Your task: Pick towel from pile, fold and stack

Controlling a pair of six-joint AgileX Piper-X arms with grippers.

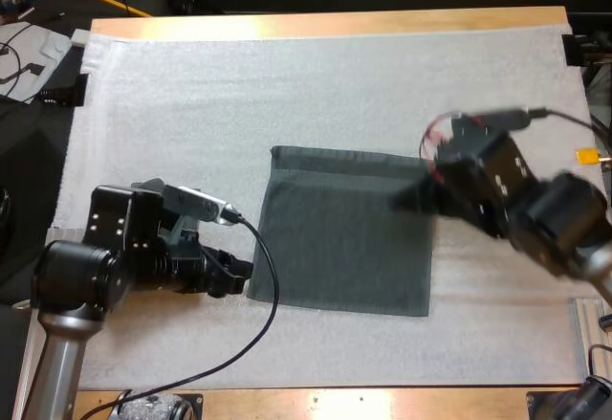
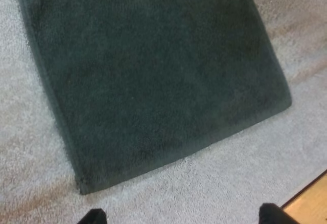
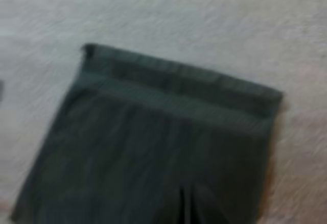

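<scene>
Looks soft, light, floppy: towel (image 1: 349,233), flat on the middle of the mat (image 1: 191,85). Best to pinch a corner. Spread apart by its near left corner: left gripper (image 1: 241,281). Pressed together, empty: right gripper (image 1: 406,200).

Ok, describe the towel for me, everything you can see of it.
The towel is dark grey-green, soft looped cloth by the look of it, laid flat as a neat rectangle. A stitched band runs along its far edge, where a second layer shows, so it seems folded. It lies on the white mat, about mid-table. The left hand is open just off its near left corner, clear of it. The right hand is above its right edge; it is not touching the towel.
</scene>
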